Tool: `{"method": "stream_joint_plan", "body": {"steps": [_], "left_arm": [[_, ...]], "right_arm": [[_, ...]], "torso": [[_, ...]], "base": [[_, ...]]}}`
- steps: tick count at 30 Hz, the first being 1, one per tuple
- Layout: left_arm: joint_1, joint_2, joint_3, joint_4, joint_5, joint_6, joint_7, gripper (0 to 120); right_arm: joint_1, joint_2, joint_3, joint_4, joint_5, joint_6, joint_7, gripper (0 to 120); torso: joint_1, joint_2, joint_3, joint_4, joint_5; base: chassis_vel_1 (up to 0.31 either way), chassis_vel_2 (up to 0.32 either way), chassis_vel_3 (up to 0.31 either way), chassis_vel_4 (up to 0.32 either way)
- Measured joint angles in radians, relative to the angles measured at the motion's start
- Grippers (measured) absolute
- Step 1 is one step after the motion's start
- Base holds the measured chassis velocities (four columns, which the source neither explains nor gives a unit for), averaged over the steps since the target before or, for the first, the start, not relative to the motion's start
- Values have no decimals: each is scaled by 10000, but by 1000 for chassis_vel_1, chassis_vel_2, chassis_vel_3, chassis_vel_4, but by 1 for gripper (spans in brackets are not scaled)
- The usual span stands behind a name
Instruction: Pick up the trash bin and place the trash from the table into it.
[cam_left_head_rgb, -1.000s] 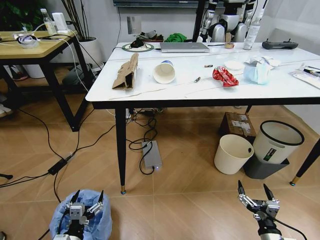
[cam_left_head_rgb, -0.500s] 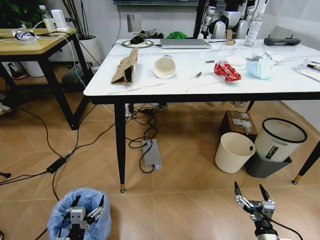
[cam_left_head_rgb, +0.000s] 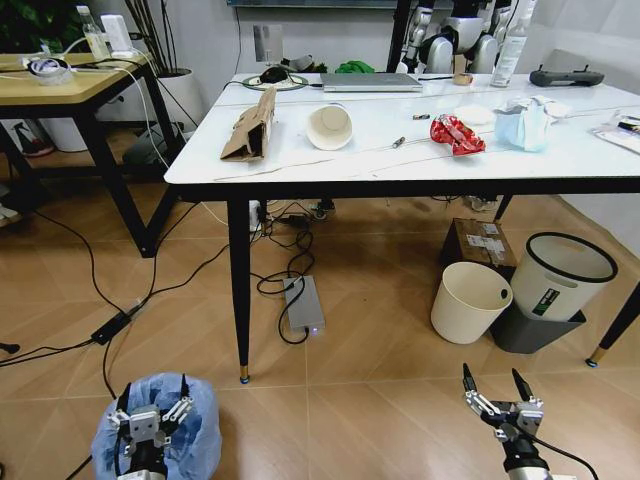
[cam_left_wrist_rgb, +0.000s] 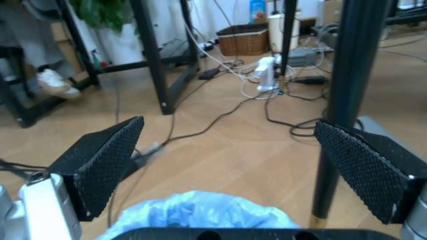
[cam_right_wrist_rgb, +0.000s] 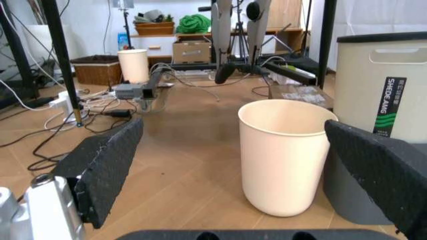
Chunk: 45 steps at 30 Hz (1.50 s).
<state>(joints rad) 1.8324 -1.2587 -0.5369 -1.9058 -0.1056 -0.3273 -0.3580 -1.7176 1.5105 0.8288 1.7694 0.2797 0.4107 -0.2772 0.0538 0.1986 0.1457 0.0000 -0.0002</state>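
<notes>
The left gripper (cam_left_head_rgb: 148, 425) has risen slightly higher over the trash bin (cam_left_head_rgb: 195, 440) than a second ago, its fingers spread wide around the blue-bagged rim without gripping it. The bin stands upright on the floor, well short of the table (cam_left_head_rgb: 560, 165). The right gripper (cam_left_head_rgb: 501, 400) hangs low, spread and empty, little changed. The grey-and-white bin (cam_right_wrist_rgb: 383, 125) carries a green vertical label reading "SHEDEAMG", as best it can be read; the cream bucket (cam_right_wrist_rgb: 283, 155) stands just beside it. On the table, the folded cardboard (cam_left_head_rgb: 252, 128) lies lengthwise away from the robot, and the paper cup (cam_left_head_rgb: 330, 127) lies on its side, mouth toward the camera.
</notes>
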Motion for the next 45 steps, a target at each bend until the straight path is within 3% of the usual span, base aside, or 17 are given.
{"method": "stream_joint_plan", "body": {"steps": [4,6,9,13,17,19,22,31,39,44,45], "left_arm": [[68,-129,-327,-102,-1266,650,1491,100],[248,-179,-755,-191,-2561,1266,3295,100],[516,-79,-1525,-232,-3122,1663,4544,100],[840,265,-2447,-546,-3213,2433,4461,100],[1030,779,-3632,-795,-3152,4142,3643,100],[981,826,-3739,-759,-3218,4516,3439,100],[830,838,-3619,-554,-3560,5297,2947,100],[123,664,-3097,455,-3963,6344,2519,100],[-155,809,-3136,592,-4529,7312,2195,100],[-261,843,-3146,711,-4534,7583,2161,94],[-310,862,-3154,814,-4449,7538,2167,88]], "right_arm": [[-14,-3,-5,-24,-4,6,0,100],[-8,15,-46,-44,-45,7,1,100],[125,140,-130,-151,-122,-2,5,100],[309,362,-291,-392,-216,45,6,100],[508,628,-617,-823,-366,215,5,100],[538,664,-704,-894,-394,239,4,100],[604,691,-864,-1016,-488,273,3,100],[531,521,-858,-1031,-508,274,4,100],[460,464,-805,-1001,-491,284,5,100],[405,515,-825,-976,-523,311,6,100],[393,528,-824,-976,-533,331,6,100]], "torso": [[4,18,11,-1,2],[9,30,18,-1,-2],[11,42,25,-1,-2],[16,52,33,0,-1],[20,63,41,1,0],[20,67,43,-1,2],[23,72,47,0,-2],[28,86,56,-1,-4],[29,92,60,-1,1],[31,96,62,0,2],[31,97,63,0,2]], "base": [[0,0,0,0],[0,0,0,0],[0,0,0,0],[0,0,0,0],[0,0,0,0],[0,0,0,0],[0,0,0,0],[0,0,0,0],[0,0,0,0],[0,0,0,0],[0,0,0,0]]}}
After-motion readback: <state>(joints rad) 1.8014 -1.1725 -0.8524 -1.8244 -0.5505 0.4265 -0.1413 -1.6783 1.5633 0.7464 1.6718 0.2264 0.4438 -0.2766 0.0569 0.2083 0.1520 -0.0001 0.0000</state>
